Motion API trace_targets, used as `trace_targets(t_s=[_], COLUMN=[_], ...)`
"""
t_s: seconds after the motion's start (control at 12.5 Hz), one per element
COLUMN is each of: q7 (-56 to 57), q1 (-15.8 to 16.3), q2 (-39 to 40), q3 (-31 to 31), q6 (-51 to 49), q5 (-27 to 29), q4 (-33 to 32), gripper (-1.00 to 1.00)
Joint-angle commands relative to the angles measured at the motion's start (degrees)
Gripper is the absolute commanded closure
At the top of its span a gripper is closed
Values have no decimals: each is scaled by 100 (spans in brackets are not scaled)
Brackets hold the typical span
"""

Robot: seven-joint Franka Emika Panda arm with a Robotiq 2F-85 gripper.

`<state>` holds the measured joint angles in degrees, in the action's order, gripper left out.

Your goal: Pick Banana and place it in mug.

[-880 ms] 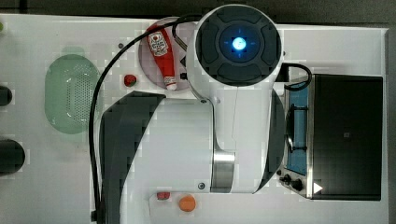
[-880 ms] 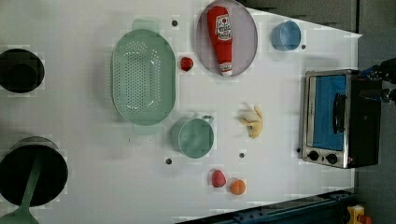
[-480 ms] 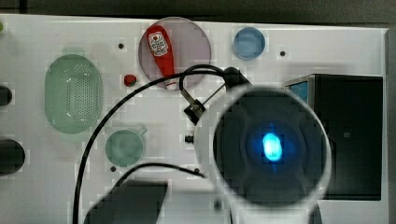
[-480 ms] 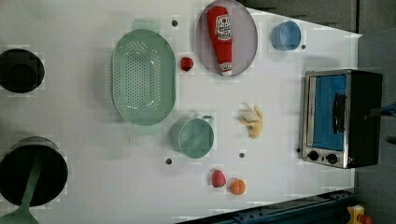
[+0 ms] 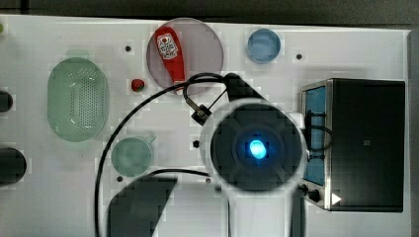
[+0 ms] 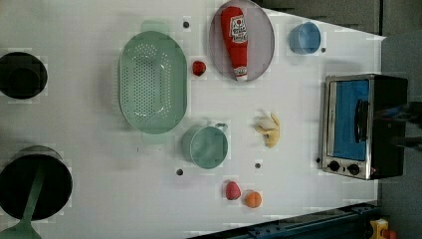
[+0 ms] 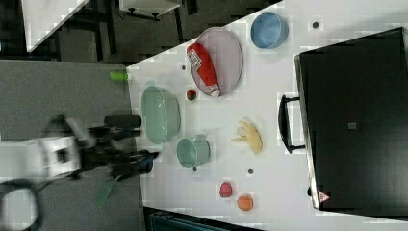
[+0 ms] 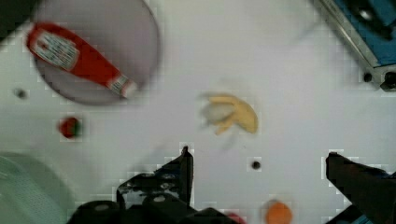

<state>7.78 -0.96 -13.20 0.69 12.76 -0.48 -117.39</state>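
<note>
My gripper [image 8: 259, 161] hangs above the white table [image 6: 298, 199], jaws spread wide, nothing between them. The peeled yellow banana [image 6: 269, 129] lies flat on the table between the small pale-green translucent mug [image 6: 205, 146] and the silver toaster oven [image 6: 361, 127], touching neither.

The white arm [image 5: 257, 148] has a dark round end with a blue light and black cables [image 5: 128, 128].
</note>
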Motion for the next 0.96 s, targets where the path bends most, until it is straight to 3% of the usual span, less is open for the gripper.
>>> trace_targets(t_s=[0.08,0.96], q7=[1430,5067], q1=[-24,-43], q2=[754,2389], q3=[95,78], q6=[578,3750], q5=[-2,-2], q4=[-540,-1947], gripper=[-100,-100])
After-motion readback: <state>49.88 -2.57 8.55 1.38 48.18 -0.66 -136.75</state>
